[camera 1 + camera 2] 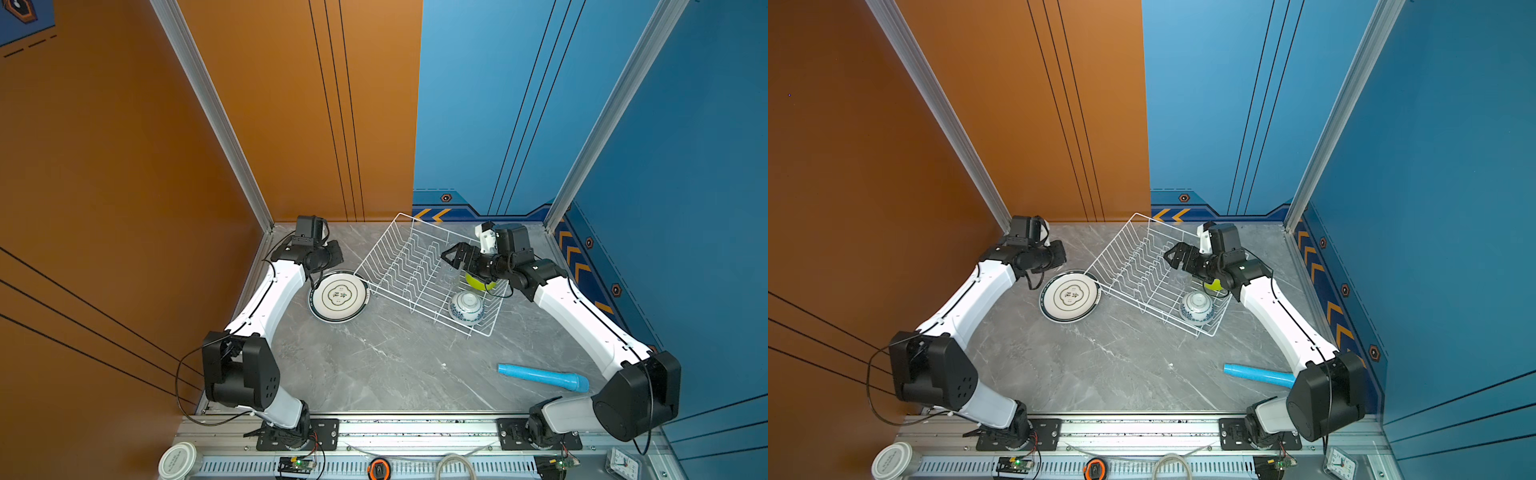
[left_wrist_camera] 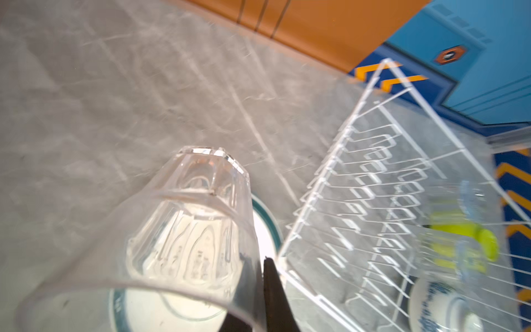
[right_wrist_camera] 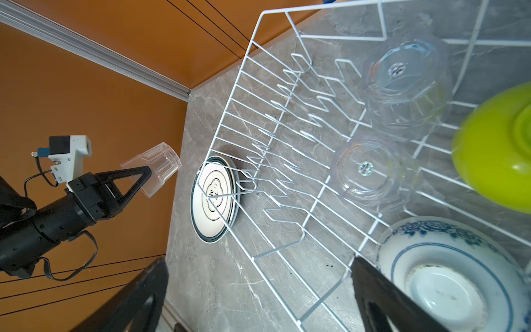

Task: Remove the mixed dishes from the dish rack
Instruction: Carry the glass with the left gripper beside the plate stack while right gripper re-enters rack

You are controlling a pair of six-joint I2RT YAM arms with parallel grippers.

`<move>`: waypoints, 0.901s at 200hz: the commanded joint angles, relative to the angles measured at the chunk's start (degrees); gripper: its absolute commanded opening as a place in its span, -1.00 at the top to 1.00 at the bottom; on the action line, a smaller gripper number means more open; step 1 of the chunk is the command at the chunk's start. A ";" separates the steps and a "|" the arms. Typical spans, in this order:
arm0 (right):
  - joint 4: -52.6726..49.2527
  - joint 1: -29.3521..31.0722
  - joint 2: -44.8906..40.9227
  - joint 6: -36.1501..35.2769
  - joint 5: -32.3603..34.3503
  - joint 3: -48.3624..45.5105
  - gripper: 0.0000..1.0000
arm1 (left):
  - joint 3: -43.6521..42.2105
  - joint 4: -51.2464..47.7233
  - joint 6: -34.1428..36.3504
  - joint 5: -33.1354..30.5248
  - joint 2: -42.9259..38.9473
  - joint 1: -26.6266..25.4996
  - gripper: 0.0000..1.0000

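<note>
It's a robotics lab test cell: two robot arms [image 1: 266,299] sit bolted to an aluminium rail [image 1: 415,428], with bare circuit boards [image 1: 296,462] and a loose cable [image 1: 455,463] along the front. Printed orange panels [image 1: 104,166] and blue panels [image 1: 478,104] in aluminium framing [image 1: 212,108] wall in a marble-look bench top [image 1: 374,365].

Glossy white shells clad the left arm [image 1: 266,303] and right arm [image 1: 582,316] between bulky black joint housings [image 1: 245,374]; thin black cables [image 3: 94,250] loop alongside; the left tool [image 3: 146,171] has a black triangular open-framed finger [image 3: 123,172]

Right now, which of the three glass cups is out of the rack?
The cup pinched in the left gripper; the other two cups sit upside down inside the rack.
</note>
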 commanded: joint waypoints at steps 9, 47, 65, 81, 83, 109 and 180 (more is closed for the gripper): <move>-8.01 0.57 1.85 -6.76 6.68 2.36 -0.99 | 5.53 -11.18 6.23 -8.43 3.19 2.48 1.00; -12.13 2.46 5.62 -10.53 9.15 5.40 -0.99 | 7.31 -11.87 7.12 -11.82 5.43 5.74 1.00; -12.16 2.98 6.86 -10.76 8.84 6.03 -1.00 | 9.29 -13.18 7.79 -12.15 8.01 6.61 1.00; -12.41 3.57 7.85 -11.13 8.79 6.65 -0.99 | 11.71 -14.69 8.34 -13.09 10.62 6.88 1.00; -12.49 3.66 7.99 -11.19 8.85 6.75 -0.99 | 11.98 -14.82 8.45 -13.10 11.01 6.95 1.00; -13.86 4.83 9.32 -12.31 10.98 7.50 -1.00 | 16.23 -17.01 8.59 -11.48 15.63 7.97 1.00; -15.49 5.76 10.42 -13.62 14.47 7.07 -0.99 | 23.94 -22.71 9.45 -7.35 22.87 8.86 1.00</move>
